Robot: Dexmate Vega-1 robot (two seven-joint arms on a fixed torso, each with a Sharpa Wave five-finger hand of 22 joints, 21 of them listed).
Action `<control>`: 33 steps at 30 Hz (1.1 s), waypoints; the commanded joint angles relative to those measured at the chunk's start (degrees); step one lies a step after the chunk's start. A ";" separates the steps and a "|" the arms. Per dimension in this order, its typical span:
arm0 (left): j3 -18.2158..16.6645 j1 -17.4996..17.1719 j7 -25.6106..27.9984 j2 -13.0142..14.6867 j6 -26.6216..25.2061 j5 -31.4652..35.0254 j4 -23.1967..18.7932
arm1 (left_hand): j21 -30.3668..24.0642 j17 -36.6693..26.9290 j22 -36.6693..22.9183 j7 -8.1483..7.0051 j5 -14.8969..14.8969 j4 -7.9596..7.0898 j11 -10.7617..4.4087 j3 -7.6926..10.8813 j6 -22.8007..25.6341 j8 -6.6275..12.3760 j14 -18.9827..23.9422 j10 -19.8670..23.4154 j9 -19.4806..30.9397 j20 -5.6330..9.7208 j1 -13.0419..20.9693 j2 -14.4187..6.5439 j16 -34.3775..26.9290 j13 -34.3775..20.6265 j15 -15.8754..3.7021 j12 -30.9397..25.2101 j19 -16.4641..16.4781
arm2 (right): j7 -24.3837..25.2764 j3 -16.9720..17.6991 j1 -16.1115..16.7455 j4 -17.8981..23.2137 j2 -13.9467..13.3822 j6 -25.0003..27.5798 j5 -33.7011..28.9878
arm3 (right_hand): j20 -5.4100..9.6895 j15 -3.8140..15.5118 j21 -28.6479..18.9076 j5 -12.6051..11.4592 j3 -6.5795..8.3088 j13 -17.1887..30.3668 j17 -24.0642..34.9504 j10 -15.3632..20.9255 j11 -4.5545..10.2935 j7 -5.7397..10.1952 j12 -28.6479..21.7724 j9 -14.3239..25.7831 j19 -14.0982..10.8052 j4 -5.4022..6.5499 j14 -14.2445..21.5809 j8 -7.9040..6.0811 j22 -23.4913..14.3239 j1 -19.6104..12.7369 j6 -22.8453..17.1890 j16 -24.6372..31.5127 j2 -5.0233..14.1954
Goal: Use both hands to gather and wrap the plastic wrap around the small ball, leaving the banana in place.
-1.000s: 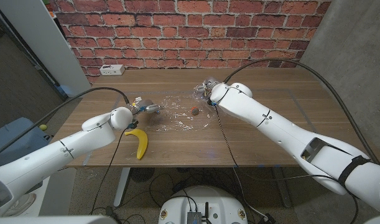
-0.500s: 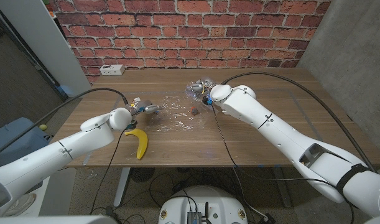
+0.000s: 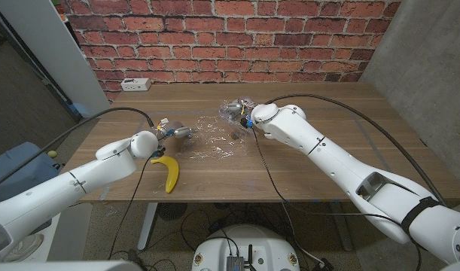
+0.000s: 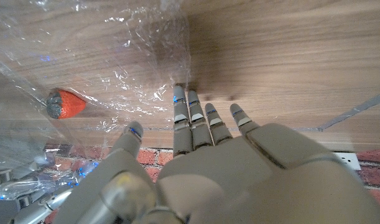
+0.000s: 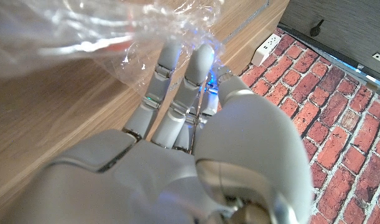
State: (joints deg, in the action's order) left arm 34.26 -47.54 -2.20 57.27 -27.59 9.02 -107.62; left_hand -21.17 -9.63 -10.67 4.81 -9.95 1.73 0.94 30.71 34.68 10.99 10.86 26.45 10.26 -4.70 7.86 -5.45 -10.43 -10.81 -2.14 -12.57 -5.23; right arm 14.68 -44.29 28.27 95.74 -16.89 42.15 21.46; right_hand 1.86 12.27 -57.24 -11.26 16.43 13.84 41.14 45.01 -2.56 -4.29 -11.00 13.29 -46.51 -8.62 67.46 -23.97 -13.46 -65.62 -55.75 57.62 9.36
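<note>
A: Holding a bunched far-right edge of the plastic wrap (image 3: 214, 135), your right hand (image 3: 241, 113) has its fingers (image 5: 177, 81) curled around the gathered film; the right wrist view shows crinkled plastic pressed against the fingertips. That corner is lifted off the table (image 3: 312, 165).

B: And the left hand (image 3: 173, 129)?

A: It sits at the wrap's left edge. The left wrist view shows its fingers (image 4: 193, 118) extended side by side, tips touching the film where it meets the wood, thumb spread to one side. You have nothing clasped there as far as that view shows; whether the tips pin the sheet down, I cannot tell.

B: Where is the small ball (image 3: 236, 133)?

A: Near the middle of the table, under or on the wrap, just near-left of your right hand. The left wrist view shows it reddish with a grey end, seen through the film, well apart from the left fingertips.

B: Banana (image 3: 168, 172)?

A: Lying on bare wood near the left hand, on its near side, clear of the wrap.
</note>
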 commanded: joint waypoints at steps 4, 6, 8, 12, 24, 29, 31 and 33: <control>-0.61 -0.86 0.61 0.57 -0.53 -0.58 -1.04 | 0.23 -0.05 -0.16 -0.07 -0.44 -0.12 -0.17 0.08 -0.22 -0.23 -0.06 -0.24 0.11 -0.48 -0.50 0.15 0.20 -0.07 -0.34 0.14 0.45 | -2.04 -0.04 -0.37 -6.03 2.50 -5.19 3.76 | 0.87 -0.06 -1.38 -0.39 0.70 0.08 -2.62 -0.50 -0.42 -0.09 0.27 -0.04 0.00 0.95 -0.15 0.45 0.15 0.25 0.54 -2.25 1.03; -0.73 -1.07 0.94 0.64 -0.61 -0.57 -1.25 | 0.23 -0.05 -0.16 -0.06 -0.44 -0.11 -0.13 0.08 -0.23 -0.23 -0.05 -0.25 0.11 -0.46 -0.51 0.16 0.19 -0.07 -0.30 0.15 0.49 | -2.79 -0.12 -0.37 -6.53 2.52 -6.22 4.11 | 0.85 -0.21 -2.00 -0.45 1.33 -0.04 -5.22 -1.16 -0.55 0.06 0.34 -0.18 0.61 1.33 -0.66 0.70 0.54 0.64 0.97 -4.80 0.99; -0.96 -1.27 1.14 0.71 -0.58 -0.81 -1.34 | 0.27 -0.05 -0.16 -0.05 -0.44 -0.11 -0.17 0.08 -0.30 -0.26 -0.04 -0.23 0.11 -0.50 -0.53 0.17 0.19 -0.08 -0.33 0.16 0.50 | -3.79 -0.23 -0.54 -6.80 2.40 -6.70 4.57 | 0.93 -0.32 -2.74 -0.55 2.28 -0.20 -7.94 -2.26 -0.63 0.05 0.37 -0.41 1.48 1.59 -1.33 1.12 1.14 1.08 1.50 -7.88 0.80; -1.20 -1.52 1.48 0.90 -0.63 -0.91 -1.59 | 0.31 -0.05 -0.16 -0.01 -0.45 -0.11 -0.03 0.08 -0.43 -0.30 -0.06 -0.16 0.11 -0.48 -0.57 0.19 0.19 -0.08 -0.37 0.16 0.57 | -6.28 -0.66 -0.92 -7.25 1.83 -7.94 5.27 | 0.90 -1.37 -3.44 -0.83 3.74 -0.36 -12.52 -3.49 -0.80 0.02 0.06 -0.70 3.20 2.18 -5.17 2.45 2.11 2.24 3.60 -14.12 0.73; -2.21 -2.56 3.15 1.36 0.42 -1.24 -1.99 | 0.44 -0.05 -0.17 -0.33 -0.47 -0.10 0.01 0.13 -0.69 -0.35 0.00 -0.28 0.11 -0.57 -0.67 0.18 0.17 -0.09 -0.38 0.28 0.72 | -19.98 -0.20 -1.74 -13.63 1.43 -15.76 10.80 | -1.17 -8.91 -2.10 -1.41 4.89 -1.20 -23.91 -14.12 -3.57 -1.92 0.30 -1.35 5.00 7.25 -15.61 9.94 3.92 14.19 13.81 -30.67 -1.19; -3.46 -4.36 6.18 1.50 2.33 -1.40 -2.05 | 0.55 -0.07 -0.17 -0.68 -0.49 -0.08 0.85 0.18 -2.31 -0.79 0.78 -0.63 0.11 -1.13 -0.76 0.18 -0.09 -0.11 0.61 0.47 1.00 | -27.53 -0.48 -2.75 -18.07 1.81 -19.61 12.64 | -2.64 -13.29 1.06 -0.76 3.53 -1.70 -25.77 -21.74 -4.92 -1.75 0.50 -1.29 5.97 10.72 -22.16 13.88 3.99 22.34 24.36 -35.94 -1.89; -3.97 -5.26 7.94 1.43 3.08 -1.14 -2.08 | 0.51 -0.09 -0.18 -0.77 -0.49 -0.07 0.97 0.23 -2.78 -0.83 1.18 -0.83 0.11 -1.79 -0.79 0.13 -0.19 -0.12 1.10 0.56 1.38 | -31.35 -0.81 -3.43 -20.65 2.20 -21.80 13.07 | -4.02 -15.34 3.09 -0.14 2.68 -1.91 -26.19 -25.63 -5.26 -1.87 0.67 -1.36 7.27 11.86 -25.91 13.98 3.99 25.66 28.95 -38.23 -2.37; -4.51 -6.39 10.43 1.26 4.06 -0.51 -2.04 | 0.48 -0.16 -0.20 -1.28 -0.49 -0.09 1.12 0.30 -4.02 -0.96 2.30 -1.74 0.12 -2.60 -0.89 0.09 -0.51 -0.15 2.12 0.88 1.91 | -36.22 -1.03 -4.32 -24.35 3.05 -24.53 13.79 | -4.99 -17.39 7.46 0.56 1.76 -2.20 -26.64 -31.93 -4.63 0.32 0.92 -1.60 12.47 12.46 -33.44 14.06 4.00 29.21 35.67 -42.04 -3.04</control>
State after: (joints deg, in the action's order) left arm 31.92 -50.34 1.87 58.54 -26.59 7.81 -109.46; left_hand -20.75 -9.64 -10.67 3.86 -10.16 1.73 1.67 30.71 31.65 10.13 11.98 25.29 10.25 -6.19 7.55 -5.16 -10.43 -10.80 -1.03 -11.98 -3.74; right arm -3.81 -44.65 26.24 81.50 -15.23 27.40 31.19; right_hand -2.32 -3.13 -53.41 -11.28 18.86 11.78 14.79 18.75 -7.49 -5.50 -10.36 11.75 -38.06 2.89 40.42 -10.15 -9.32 -39.85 -26.30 18.89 6.89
